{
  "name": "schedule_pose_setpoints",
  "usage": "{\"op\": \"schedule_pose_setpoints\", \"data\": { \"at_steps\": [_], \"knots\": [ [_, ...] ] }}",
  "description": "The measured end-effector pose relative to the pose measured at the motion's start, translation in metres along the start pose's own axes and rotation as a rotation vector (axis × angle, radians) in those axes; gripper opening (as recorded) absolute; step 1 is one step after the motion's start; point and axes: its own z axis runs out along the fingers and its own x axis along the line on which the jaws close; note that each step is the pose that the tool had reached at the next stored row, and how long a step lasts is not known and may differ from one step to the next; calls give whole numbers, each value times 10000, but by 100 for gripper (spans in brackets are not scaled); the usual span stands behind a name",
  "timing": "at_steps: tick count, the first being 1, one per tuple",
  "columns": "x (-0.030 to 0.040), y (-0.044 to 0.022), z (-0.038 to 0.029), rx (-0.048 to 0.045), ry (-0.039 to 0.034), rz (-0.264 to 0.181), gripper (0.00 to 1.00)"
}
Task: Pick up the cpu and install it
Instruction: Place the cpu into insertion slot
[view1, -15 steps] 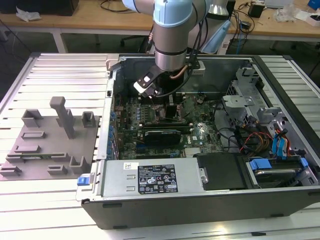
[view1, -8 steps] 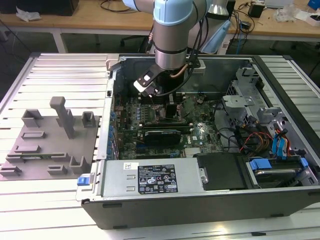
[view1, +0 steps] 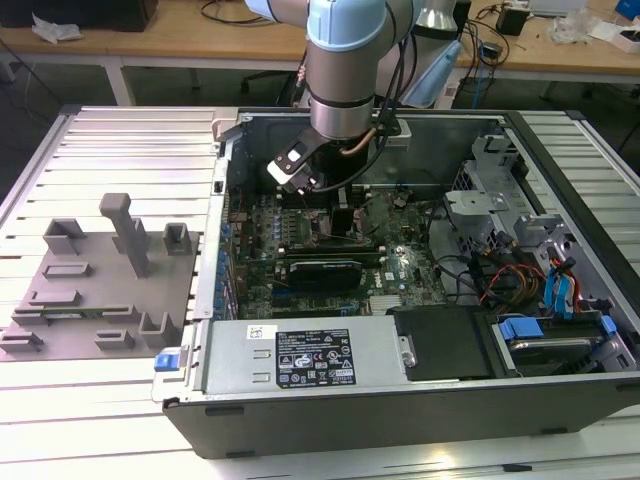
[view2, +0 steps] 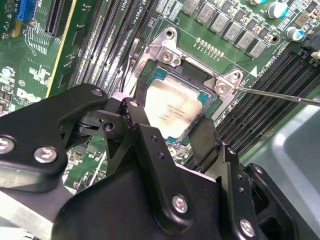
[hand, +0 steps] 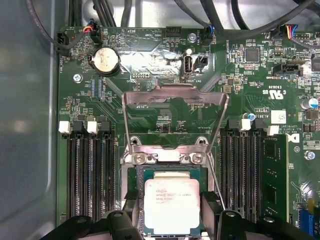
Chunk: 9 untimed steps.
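End effector (hand: 172, 222) spread wide, straddling cpu (hand: 171, 204) seated in socket (hand: 165, 158), apparently clear of its edges.

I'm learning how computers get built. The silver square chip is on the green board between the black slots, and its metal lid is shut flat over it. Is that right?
Not quite. The cpu does lie on the green board between the black slots, but the metal lid is swung open, leaving its silver top bare. The first wrist view shows this.
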Motion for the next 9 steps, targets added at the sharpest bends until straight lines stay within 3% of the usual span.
{"op": "schedule_pose_setpoints", "data": {
  "at_steps": [6,7,9],
  "knots": [
    [2,0,0,-1,1,1,60],
    [2,0,0,-1,1,1,53],
    [2,0,0,-1,0,1,53]
  ]
}}
